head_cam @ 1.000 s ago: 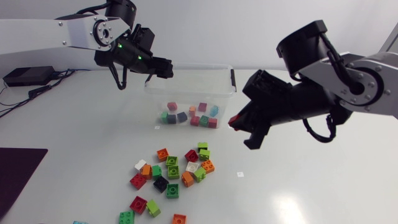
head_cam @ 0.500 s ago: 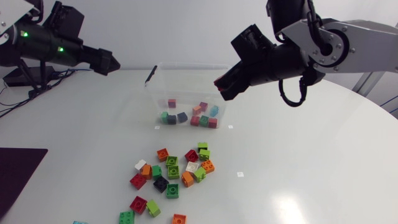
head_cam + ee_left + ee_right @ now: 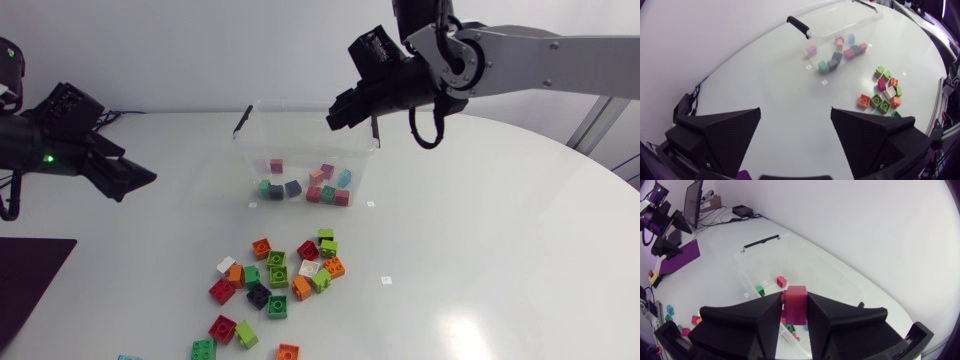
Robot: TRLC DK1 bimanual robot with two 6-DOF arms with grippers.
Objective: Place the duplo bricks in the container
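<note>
Right claw (image 3: 796, 299) clamping red brick (image 3: 796, 307), seemingly above container (image 3: 810, 265), left claw (image 3: 795, 111) agape

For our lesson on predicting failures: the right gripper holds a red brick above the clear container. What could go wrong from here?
1. The right gripper holds the red brick well above the container, close to its rim. Released here, the brick might strike the rim and bounce onto the table.
2. It may land on the bricks already inside and hop back out of the open top.
</note>
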